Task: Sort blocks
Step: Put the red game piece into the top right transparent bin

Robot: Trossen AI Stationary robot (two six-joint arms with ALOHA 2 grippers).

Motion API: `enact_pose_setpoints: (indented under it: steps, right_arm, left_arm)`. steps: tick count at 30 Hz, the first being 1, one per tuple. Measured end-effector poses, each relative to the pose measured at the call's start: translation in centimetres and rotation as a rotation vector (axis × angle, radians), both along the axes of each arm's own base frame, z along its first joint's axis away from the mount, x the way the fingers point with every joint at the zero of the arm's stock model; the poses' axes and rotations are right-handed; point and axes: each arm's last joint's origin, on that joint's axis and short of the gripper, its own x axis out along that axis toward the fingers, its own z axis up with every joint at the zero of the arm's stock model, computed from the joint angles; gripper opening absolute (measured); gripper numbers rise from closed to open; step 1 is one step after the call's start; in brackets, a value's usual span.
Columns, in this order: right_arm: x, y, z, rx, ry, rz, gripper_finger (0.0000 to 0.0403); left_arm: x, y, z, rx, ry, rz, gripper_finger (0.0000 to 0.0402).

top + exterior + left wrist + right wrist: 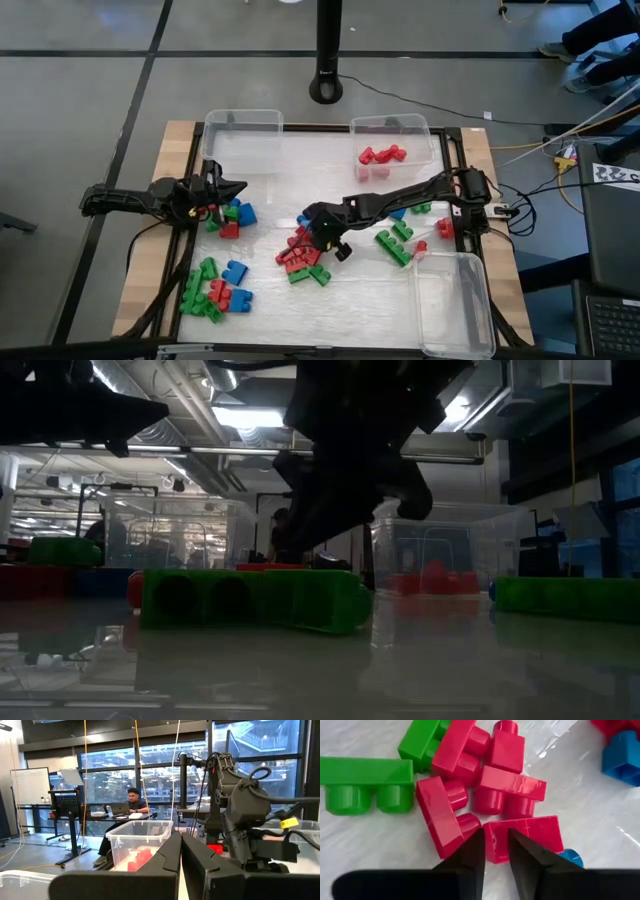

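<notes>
Right wrist view, our right gripper (pixel 496 851) part open just above a red block (pixel 525 837) in the pile, left gripper (pixel 180 865) pressed together.

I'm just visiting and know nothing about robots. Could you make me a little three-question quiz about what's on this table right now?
1. True or false: the clear bin at the table's far edge already holds red blocks.
2. Which gripper is down at the central pile of blocks? A) left B) right
3. What colour is the brick just below the right gripper fingers?

Key: 1 true. 2 B; the left gripper waits, shut, near the other far bin. 3 red.
</notes>
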Motion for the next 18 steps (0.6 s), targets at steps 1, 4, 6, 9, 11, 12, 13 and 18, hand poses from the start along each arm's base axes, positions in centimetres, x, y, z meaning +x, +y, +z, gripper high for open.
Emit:
enact_pose_setpoints:
  steps: [1, 4, 6, 9, 11, 12, 13, 18]
  right_arm:
    - [0.1, 0.0, -0.2, -0.001, -0.008, 0.002, 0.0078]
    - [0.2, 0.0, -0.5, -0.002, -0.002, 0.002, 0.0076]
    - [0.5, 0.0, -1.0, -0.005, -0.009, 0.0, 0.0076]
    - [0.5, 0.0, -1.8, -0.015, 0.016, -0.002, 0.0076]
    - [0.5, 0.0, -2.0, -0.026, 0.03, -0.009, 0.0076]
    - [0.5, -0.1, -2.0, -0.032, 0.028, -0.014, 0.0076]
    - [0.6, -0.1, -2.1, -0.041, 0.019, -0.021, 0.0076]
    - [0.5, -0.5, -2.3, -0.072, 0.043, -0.051, 0.0067]
  left_arm:
    - [0.0, 0.0, 0.0, 0.0, 0.003, 0.0, 0.0004]
    - [0.0, 0.0, -0.1, 0.002, 0.007, 0.001, 0.0004]
    - [0.0, 0.0, -0.1, 0.008, 0.013, 0.002, 0.0004]
    - [0.0, 0.0, -0.1, 0.012, 0.016, 0.003, 0.0004]
    - [0.0, 0.0, -0.2, 0.013, 0.021, 0.003, 0.0004]
    - [0.0, 0.0, -0.1, 0.013, 0.018, 0.003, 0.0004]
    - [0.0, 0.0, -0.2, 0.017, 0.021, 0.004, 0.0004]
    - [0.0, 0.0, -0.2, 0.018, 0.025, 0.005, 0.0004]
